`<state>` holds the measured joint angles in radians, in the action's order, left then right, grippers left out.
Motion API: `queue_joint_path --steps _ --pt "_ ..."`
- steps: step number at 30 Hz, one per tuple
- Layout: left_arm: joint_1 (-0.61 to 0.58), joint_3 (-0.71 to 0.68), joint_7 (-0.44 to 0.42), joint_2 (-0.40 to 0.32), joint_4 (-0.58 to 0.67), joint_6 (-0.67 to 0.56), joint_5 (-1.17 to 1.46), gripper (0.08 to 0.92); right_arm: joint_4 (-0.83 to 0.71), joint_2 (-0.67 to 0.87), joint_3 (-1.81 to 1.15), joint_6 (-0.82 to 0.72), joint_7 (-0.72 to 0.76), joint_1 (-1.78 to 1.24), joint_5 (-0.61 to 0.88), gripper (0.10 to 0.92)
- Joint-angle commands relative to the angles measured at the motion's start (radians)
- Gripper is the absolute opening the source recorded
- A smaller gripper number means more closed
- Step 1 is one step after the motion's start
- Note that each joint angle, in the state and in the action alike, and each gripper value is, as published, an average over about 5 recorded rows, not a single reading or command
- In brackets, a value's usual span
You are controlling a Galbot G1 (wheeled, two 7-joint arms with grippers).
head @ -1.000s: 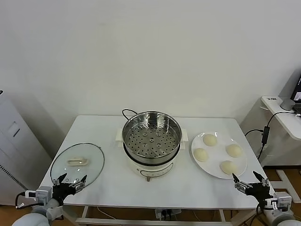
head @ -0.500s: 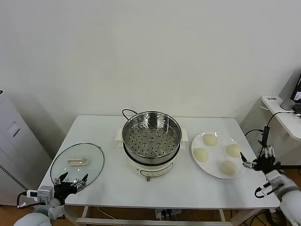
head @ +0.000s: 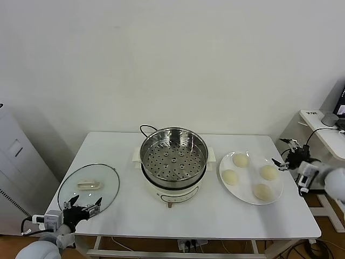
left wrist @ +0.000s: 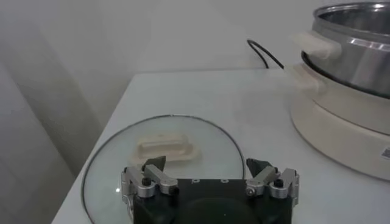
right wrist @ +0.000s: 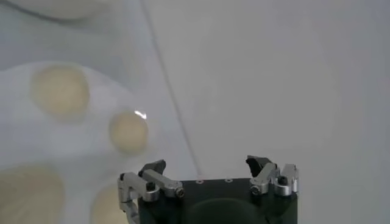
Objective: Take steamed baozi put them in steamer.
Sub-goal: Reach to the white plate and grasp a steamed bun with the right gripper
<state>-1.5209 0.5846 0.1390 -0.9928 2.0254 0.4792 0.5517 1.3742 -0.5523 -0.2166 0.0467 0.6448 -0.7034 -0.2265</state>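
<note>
Right gripper [head: 285, 153] spread wide, empty, beside the plate [head: 245, 195] of 4 baozi [head: 240, 159]; left gripper [head: 82, 205] likewise, near the lid [head: 110, 186].

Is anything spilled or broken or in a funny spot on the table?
Nothing stands out. Four baozi sit on the white plate, the steamer stands upright and empty, and the glass lid lies flat on the table beside it. No spills or damage show.

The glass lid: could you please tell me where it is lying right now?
In the head view the glass lid lies flat at the table's front-left corner, left of the steamer, with the open left gripper just beyond its near edge.
</note>
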Motion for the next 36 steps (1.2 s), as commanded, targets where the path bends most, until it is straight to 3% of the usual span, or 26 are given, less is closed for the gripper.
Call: queue_joint_path --steps 1,10,18,36 --pt "0.002 -0.001 0.0 0.001 -0.001 0.002 -0.002 0.823 -0.22 0.046 0.427 0.042 0.24 0.458 0.002 0.823" --pt "0.003 0.0 -0.001 0.006 -0.003 0.005 -0.001 0.823 -0.49 -0.135 0.792 0.108 0.405 0.811 0.034 0.823" --pt "0.005 -0.001 -0.002 0.005 -0.007 0.005 -0.001 0.823 -0.711 -0.336 0.864 0.18 0.489 0.886 -0.039 0.823" --pt "0.013 -0.014 -0.005 0.008 -0.01 0.004 0.0 0.823 -0.895 -0.546 0.797 0.174 0.38 0.8 -0.175 0.823"
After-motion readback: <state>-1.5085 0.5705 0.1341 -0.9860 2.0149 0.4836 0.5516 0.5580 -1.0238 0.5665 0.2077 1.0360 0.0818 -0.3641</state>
